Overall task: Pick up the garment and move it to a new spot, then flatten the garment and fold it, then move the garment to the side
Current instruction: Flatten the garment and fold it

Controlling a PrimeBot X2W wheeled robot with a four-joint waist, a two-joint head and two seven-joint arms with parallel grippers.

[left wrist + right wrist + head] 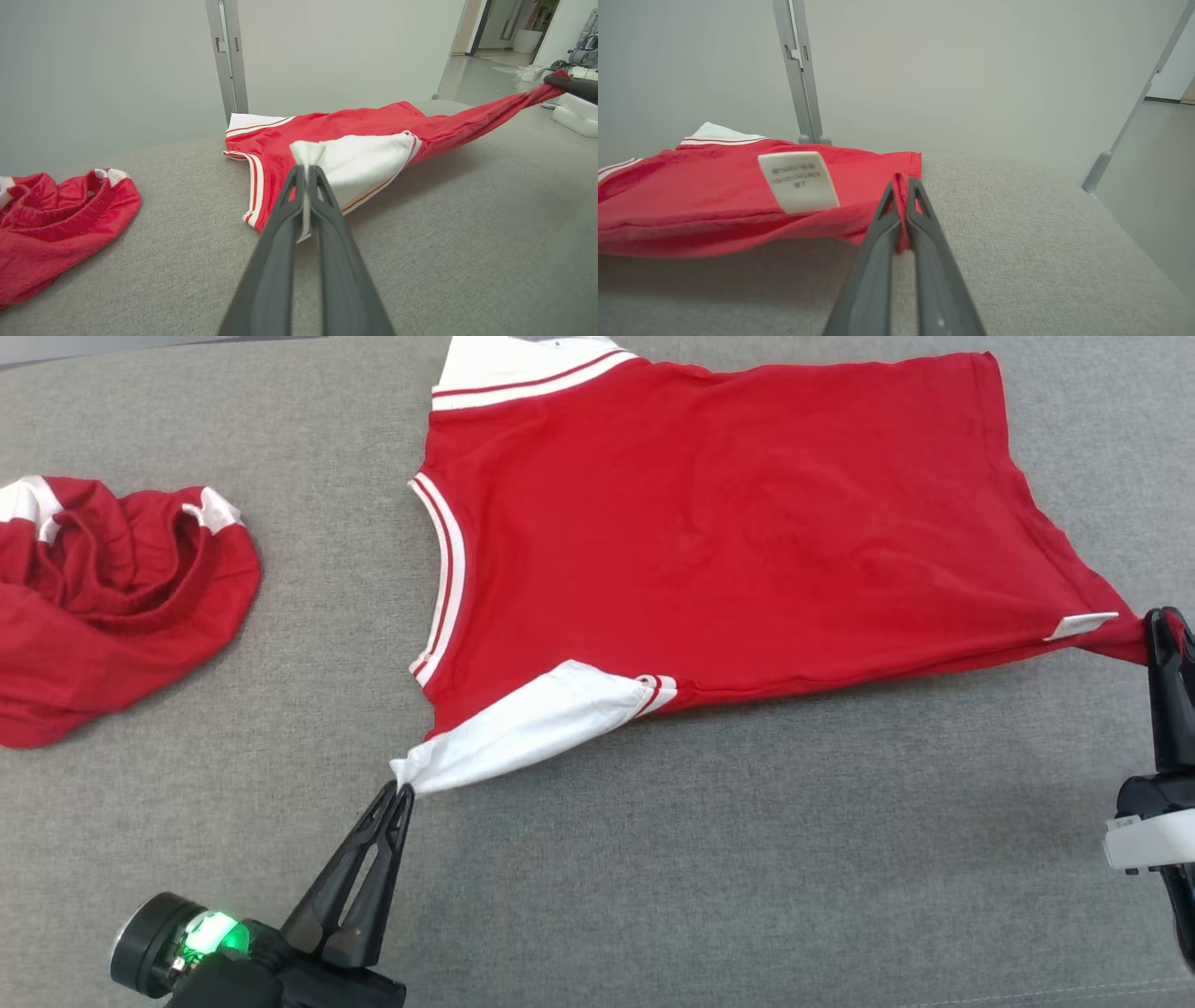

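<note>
Red short-sleeved T-shirt with white sleeves and red-and-white striped trim point(709, 523), spread across the upper middle of the head view, neckline toward the robot's left, hem toward the right. Stretched between two grips: near edge raised off the surface with shadow beneath it in both wrist views, far edge resting flat. Near white sleeve point(532, 723) pulled to a point at its cuff. Small white care label point(1080, 626) at the near hem corner, print too small to read.

Left gripper point(400, 793), dark and two-fingered, clamped tight on the tip of that white cuff, with a sliver of white cloth pinched between the fingers in the left wrist view. Right gripper point(1162, 621) likewise closed, on the red hem corner just beyond the label, with a fold of red cloth squeezed between the fingers in the right wrist view.

Underneath, grey woven fabric surface point(747, 859). Well apart to the robot's left, crumpled second red garment with ribbed band and white patches point(112, 607), heaped at the edge of the head view. Behind the surface, pale plain wall point(117, 70) and upright grey metal post point(227, 56). At the far right of the left wrist view, glossy floor point(467, 79) running toward a doorway.
</note>
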